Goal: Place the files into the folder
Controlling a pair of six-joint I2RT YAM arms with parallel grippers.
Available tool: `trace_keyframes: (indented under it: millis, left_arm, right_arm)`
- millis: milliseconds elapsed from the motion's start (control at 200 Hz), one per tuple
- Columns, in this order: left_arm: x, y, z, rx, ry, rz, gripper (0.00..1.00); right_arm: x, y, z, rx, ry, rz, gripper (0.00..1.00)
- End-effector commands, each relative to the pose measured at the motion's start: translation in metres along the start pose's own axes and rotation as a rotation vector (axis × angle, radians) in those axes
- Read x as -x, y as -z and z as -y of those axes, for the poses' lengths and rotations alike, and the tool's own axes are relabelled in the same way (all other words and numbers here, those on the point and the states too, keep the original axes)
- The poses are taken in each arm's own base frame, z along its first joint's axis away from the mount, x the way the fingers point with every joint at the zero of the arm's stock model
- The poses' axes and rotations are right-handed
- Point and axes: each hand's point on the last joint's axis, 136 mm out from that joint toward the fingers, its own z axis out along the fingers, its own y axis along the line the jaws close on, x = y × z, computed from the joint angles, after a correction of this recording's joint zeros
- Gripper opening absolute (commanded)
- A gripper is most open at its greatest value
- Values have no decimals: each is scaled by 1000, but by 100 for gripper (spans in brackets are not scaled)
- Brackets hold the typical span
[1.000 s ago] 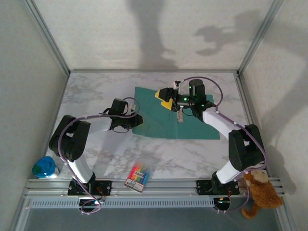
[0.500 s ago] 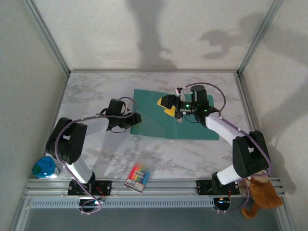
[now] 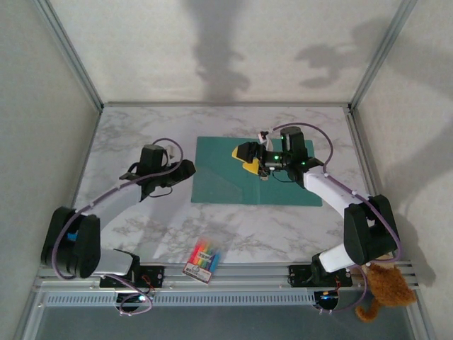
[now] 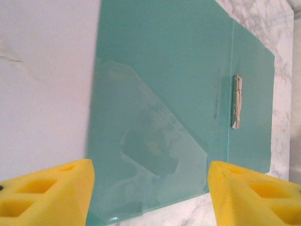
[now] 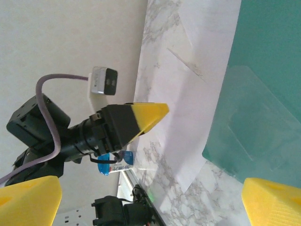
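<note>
White files [image 4: 42,70] lie on the table [image 3: 127,134] left of centre, outside the folder [image 3: 226,185]. Left fingers [image 3: 185,170] have just spread, empty, and drawn back from its left edge, leaving it open flat, seemingly ready for loading; right fingers [image 3: 247,159] hover spread above it.

The folder [image 4: 160,70] is smooth teal card with a faint sheen. It carries a clear glossy plastic pocket [image 4: 150,155] and a dull metal clip [image 4: 236,101]. The file sheet [image 4: 42,94] is matt white paper. On my left hand [image 4: 149,188], the fingertips [image 4: 51,188] look like matt yellow plastic. The counter [image 4: 287,61] has a smooth marble-patterned finish.
</note>
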Motion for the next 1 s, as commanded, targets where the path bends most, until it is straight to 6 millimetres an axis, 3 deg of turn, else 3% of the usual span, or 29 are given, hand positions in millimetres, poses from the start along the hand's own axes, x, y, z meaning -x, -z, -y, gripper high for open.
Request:
trace_keyframes:
  millis: [0,275,446,571,796,991]
  left_arm:
    - [0,21,-25,103,65,46,68]
    - [-16,57,-64,211,170,113,81]
    - [-24,73,-101,332,223,188,85]
    - [-25,80,-118,380,265,249,88]
    - [-42,74,-159,419,385,270,88]
    - [-44,69,-171,409,398,293,88]
  right_arm:
    - [-4,-11,-3,-6,25,-32,99]
    - [5,-64,-13,-14,100,-123,97]
    - [-5,-121,-10,-34,128,-230,94]
    - [-16,-164,-10,-24,130,-310,92]
    - [-34,-208,-5,-53,167,-395,91]
    - [-59,-231,7,-72,188,-447,91]
